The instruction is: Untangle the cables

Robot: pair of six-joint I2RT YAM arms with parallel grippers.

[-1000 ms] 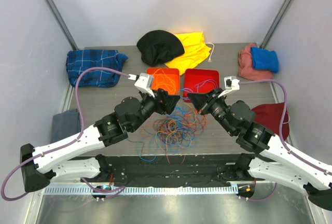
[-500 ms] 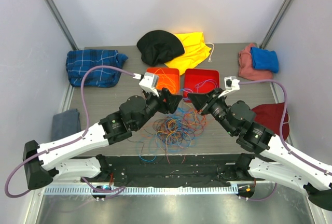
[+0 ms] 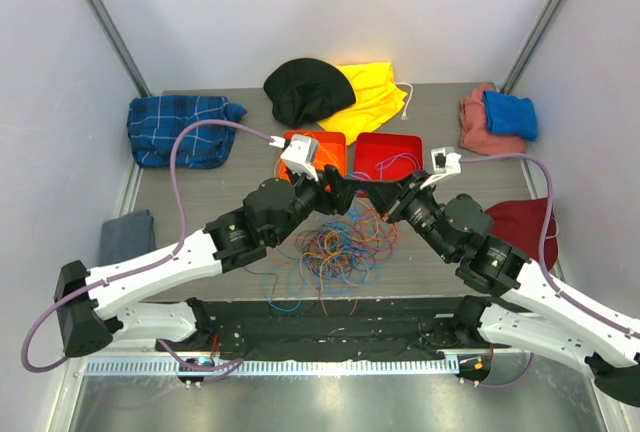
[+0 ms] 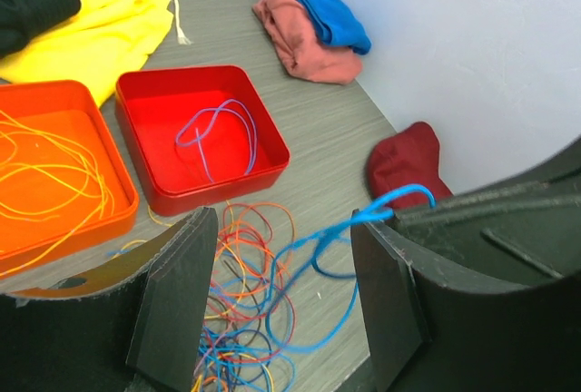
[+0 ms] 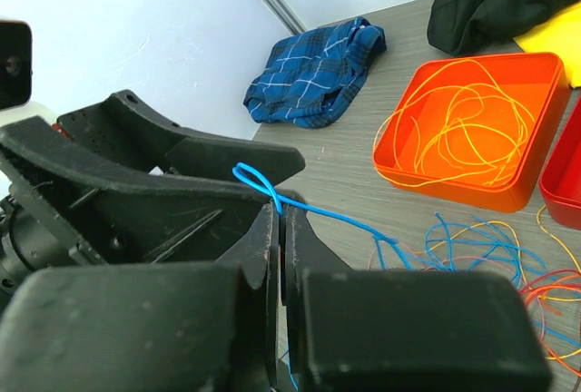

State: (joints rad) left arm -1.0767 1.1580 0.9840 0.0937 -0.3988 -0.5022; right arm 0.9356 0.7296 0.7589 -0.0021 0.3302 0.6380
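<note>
Since a second ago the left gripper point(image 3: 338, 193) has swung rightward over the table point(image 3: 200, 202), up to the nose of the right gripper point(image 3: 373, 192), which has not shifted. Its fingers point(image 4: 172, 301) stand apart and hold nothing, with a blue cable point(image 4: 331, 231) crossing the gap between them. The right fingers are pressed together on that same cable, a small loop of it poking out just beyond their tips. From the pinch the strand hangs in loose loops above the tangled pile of cables point(image 3: 335, 247) lying beneath and just behind both grippers. This looks like a handover or a two-handed pull, though the wrist view leaves it unclear whether the left fingers already touch the strand. To do it well, the left gripper should close on the slack stretch just beside the right fingertips, not on the loop. Both should then draw apart slowly, so the strand slides free instead of dragging the knot along. Ahead of the grippers sit an orange tray point(image 5: 454, 188) of orange cables point(image 5: 463, 129) and a red tray point(image 4: 154, 138) with a purplish cable point(image 4: 218, 129). Grey wood-grain covers the table, pale panels wall it in, and cloths lie well away from the grippers: a blue plaid cloth point(image 3: 180, 130) far left, a black cloth point(image 3: 305, 87) beyond the trays.
</note>
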